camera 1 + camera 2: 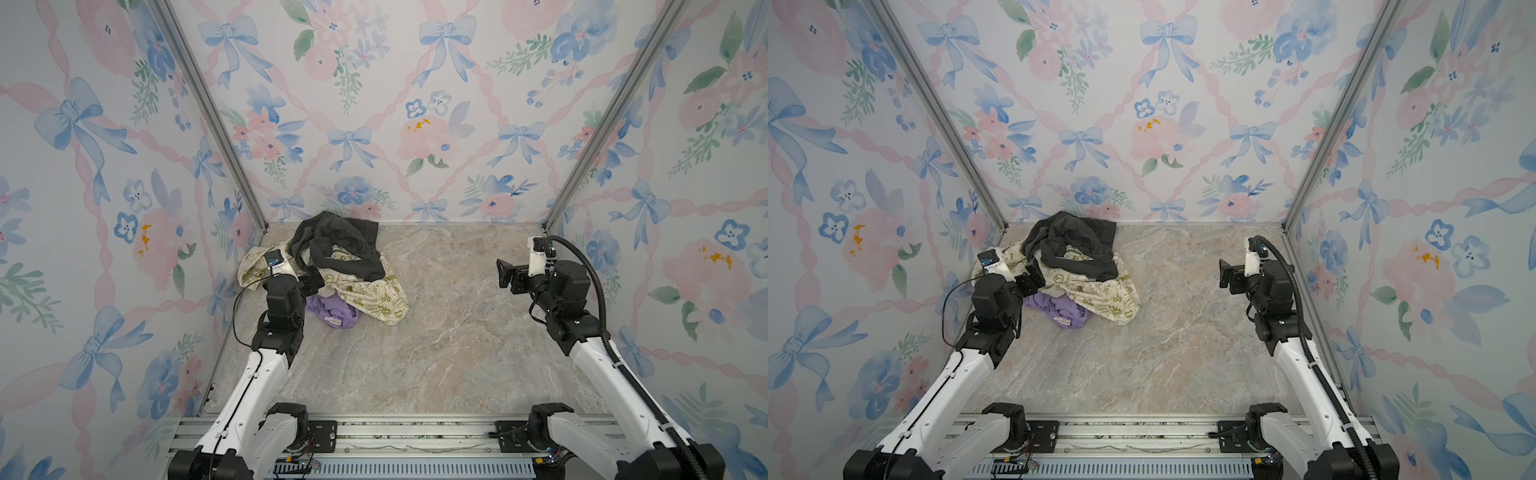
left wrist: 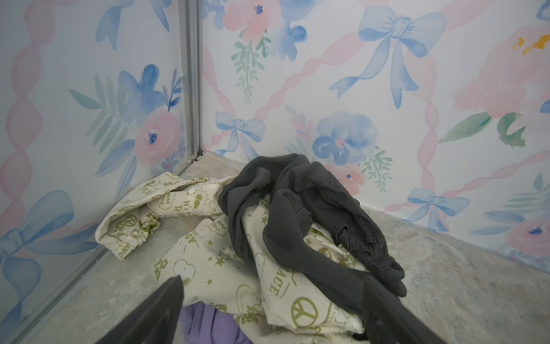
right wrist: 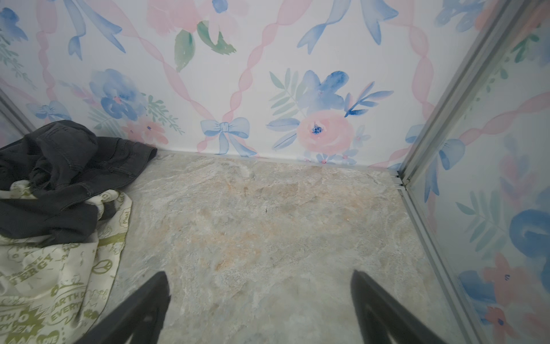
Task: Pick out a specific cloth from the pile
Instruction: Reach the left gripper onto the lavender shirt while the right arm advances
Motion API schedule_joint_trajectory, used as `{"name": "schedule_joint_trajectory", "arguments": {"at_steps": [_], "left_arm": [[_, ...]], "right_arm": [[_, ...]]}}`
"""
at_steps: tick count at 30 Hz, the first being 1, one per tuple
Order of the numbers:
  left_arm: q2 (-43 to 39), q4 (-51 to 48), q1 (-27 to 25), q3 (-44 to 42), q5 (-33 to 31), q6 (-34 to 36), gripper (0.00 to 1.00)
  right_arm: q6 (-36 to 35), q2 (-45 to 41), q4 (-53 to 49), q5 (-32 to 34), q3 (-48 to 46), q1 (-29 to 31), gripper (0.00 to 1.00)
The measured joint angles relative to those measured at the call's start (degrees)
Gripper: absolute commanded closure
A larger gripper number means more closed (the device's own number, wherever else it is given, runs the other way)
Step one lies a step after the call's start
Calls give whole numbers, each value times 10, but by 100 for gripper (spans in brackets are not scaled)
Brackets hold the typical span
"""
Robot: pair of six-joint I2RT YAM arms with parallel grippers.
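The pile lies at the back left of the marble table. A dark grey cloth sits on top of a cream cloth with olive prints. The lavender cloth, with a small white label, pokes out from under the pile's near edge. My left gripper stands open well above the pile's near left side, with nothing between its fingers. At the right, my right gripper hangs open over bare table.
Floral-papered walls close in the table on the left, back and right, with aluminium posts in the back corners. The pile lies close to the back left corner. A metal rail carries both arm bases along the front edge.
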Motion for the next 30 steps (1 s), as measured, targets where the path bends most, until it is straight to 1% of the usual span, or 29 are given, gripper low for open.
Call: {"name": "schedule_joint_trajectory", "arguments": {"at_steps": [3,7,11,13,17,24,28,30], "left_arm": [[-4,-73,-1,20,30,-38,14],[-16,-153,-5,22,56,-106,19],[-18,-196,-5,11,94,-172,25],[-12,-210,-5,2,119,-201,28],[18,-228,-10,-5,166,-240,27],[78,-230,-15,-5,228,-270,29],[110,-230,-19,-5,249,-287,34],[122,-230,-21,-5,255,-291,39]], "right_arm": [[0,-24,-54,-9,13,38,3],[0,-58,-115,-12,29,113,3],[0,-78,-164,-3,48,180,3],[0,-82,-176,3,51,204,3],[-1,-82,-200,27,51,254,3],[-7,-57,-223,67,57,322,3],[-13,-42,-226,81,61,349,3],[-16,-34,-226,85,65,358,3]]}}
